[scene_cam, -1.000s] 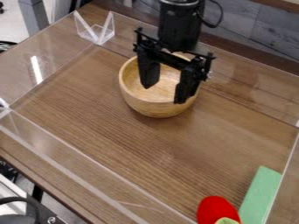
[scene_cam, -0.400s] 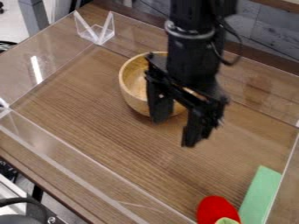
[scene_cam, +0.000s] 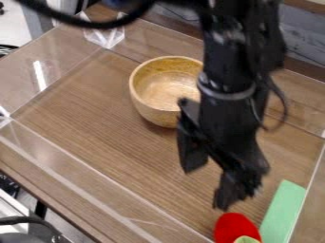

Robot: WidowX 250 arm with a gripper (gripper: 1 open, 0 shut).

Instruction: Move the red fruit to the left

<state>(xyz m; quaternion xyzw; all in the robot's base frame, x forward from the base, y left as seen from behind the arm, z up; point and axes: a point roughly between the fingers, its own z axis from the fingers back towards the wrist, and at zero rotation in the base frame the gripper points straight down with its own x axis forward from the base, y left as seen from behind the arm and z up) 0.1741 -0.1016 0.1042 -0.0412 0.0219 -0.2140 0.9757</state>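
The red fruit (scene_cam: 235,229) is a small glossy red toy with a pale green leafy top, lying at the bottom edge of the view, right of centre, on the wooden table. My black gripper (scene_cam: 212,178) hangs just above and slightly left of it, apart from it. Its two fingers (scene_cam: 191,154) stand wide open with nothing between them. The arm above hides part of the table's right side.
A wooden bowl (scene_cam: 168,90) stands at the back centre. A flat pale-green block (scene_cam: 286,214) lies right beside the fruit. Clear plastic walls (scene_cam: 51,66) ring the wooden table (scene_cam: 89,142), with a folded clear piece (scene_cam: 105,36) at the back left.
My gripper has travelled from over the wooden bowl to the front right, coming down close above the red fruit. Its fingers stayed open. The fruit and the bowl have not moved.
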